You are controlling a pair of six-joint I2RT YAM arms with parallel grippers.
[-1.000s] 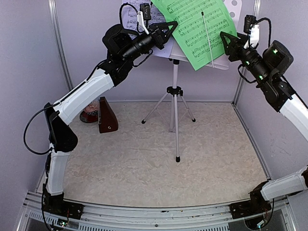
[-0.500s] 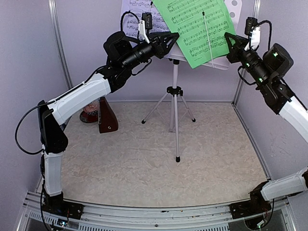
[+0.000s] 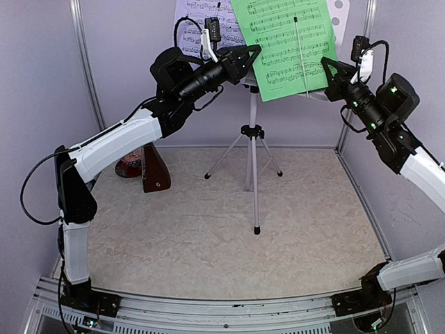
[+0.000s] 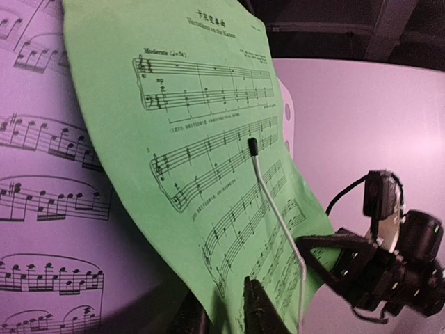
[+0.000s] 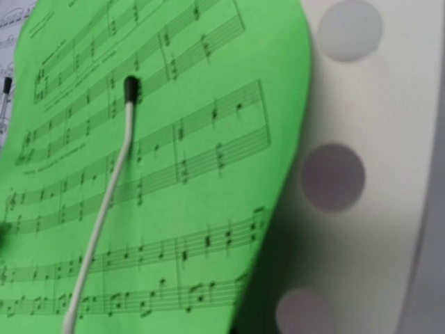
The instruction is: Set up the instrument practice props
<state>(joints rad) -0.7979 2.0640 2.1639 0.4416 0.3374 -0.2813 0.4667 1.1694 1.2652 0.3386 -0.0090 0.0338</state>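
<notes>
The green sheet (image 3: 278, 42) leans on the desk of the music stand (image 3: 254, 174) at the back of the table (image 3: 208, 236), partly covering the lavender sheet (image 3: 191, 21). The metronome (image 3: 154, 170) stands well apart at the left. The right gripper (image 3: 325, 66) has its jaws together at the green sheet's lower right edge. For the left gripper (image 3: 252, 56), at the desk's lower left, one cannot tell.

Lab booth: lavender walls (image 3: 42, 83), aluminium frame (image 3: 208, 305)
</notes>
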